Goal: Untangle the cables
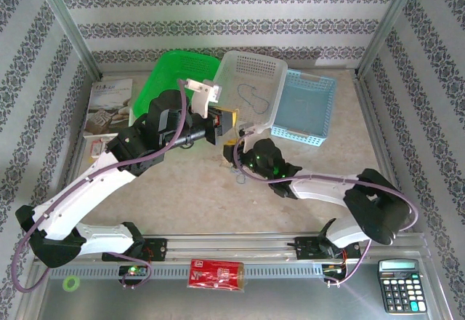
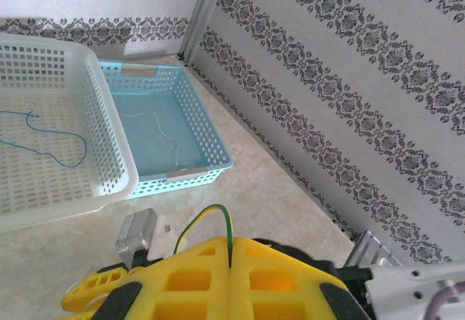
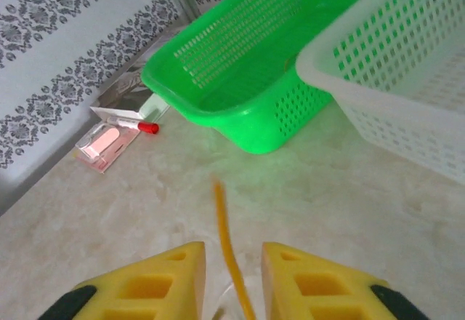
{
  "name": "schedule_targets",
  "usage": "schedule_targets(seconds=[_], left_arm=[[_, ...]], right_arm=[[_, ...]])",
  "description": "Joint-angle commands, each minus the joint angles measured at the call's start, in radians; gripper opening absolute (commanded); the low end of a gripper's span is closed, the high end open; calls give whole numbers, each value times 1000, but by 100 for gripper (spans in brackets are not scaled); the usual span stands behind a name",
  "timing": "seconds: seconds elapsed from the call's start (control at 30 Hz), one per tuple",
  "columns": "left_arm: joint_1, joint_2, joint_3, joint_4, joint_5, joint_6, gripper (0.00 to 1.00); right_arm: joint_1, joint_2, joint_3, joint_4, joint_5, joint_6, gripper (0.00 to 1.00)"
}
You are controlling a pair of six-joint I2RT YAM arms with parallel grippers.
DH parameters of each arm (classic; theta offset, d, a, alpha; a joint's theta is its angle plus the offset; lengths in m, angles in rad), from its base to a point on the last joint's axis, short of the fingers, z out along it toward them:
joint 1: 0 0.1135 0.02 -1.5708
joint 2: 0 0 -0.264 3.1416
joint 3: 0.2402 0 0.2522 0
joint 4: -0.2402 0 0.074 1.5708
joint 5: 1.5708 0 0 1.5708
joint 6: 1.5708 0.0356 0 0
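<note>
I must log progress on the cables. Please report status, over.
Left end effector shut on yellow cable. Right end effector open, yellow cable between jaws. Blue cable in white basket, pale cable in blue basket.

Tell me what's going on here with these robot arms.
The robot is working on a yellow cable. The left gripper is shut on it, with a loop of it sticking out past the fingers. The right gripper is open, the cable running between its fingers. A dark blue cable lies in the white basket and a pale cable in the blue basket.
</note>
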Motion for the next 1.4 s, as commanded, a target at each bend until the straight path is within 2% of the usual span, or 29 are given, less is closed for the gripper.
schedule_targets(seconds=[0.0,0.3,0.5,0.8,1.0,1.1,1.13,1.37], left_arm=[[14,-27,51,45,2,-12,0],[60,-25,106,32,-21,18,0],[136,-15,119,18,-31,48,0],[306,27,111,14,-68,120,0],[464,101,79,86,-54,126,0],[541,162,81,121,-34,127,0],[566,185,82,138,-25,126,0],[649,346,129,203,-39,170,0]], right_arm=[[1,47,-62,139,42,49,26],[2,117,-188,244,75,120,33],[2,68,-214,242,52,130,53],[-11,-192,-194,-2,23,121,67],[-90,-321,-150,-213,-54,156,77],[-133,-372,-137,-292,-83,171,95],[-146,-389,-135,-311,-89,178,98],[-179,-560,-146,-474,30,222,98]])
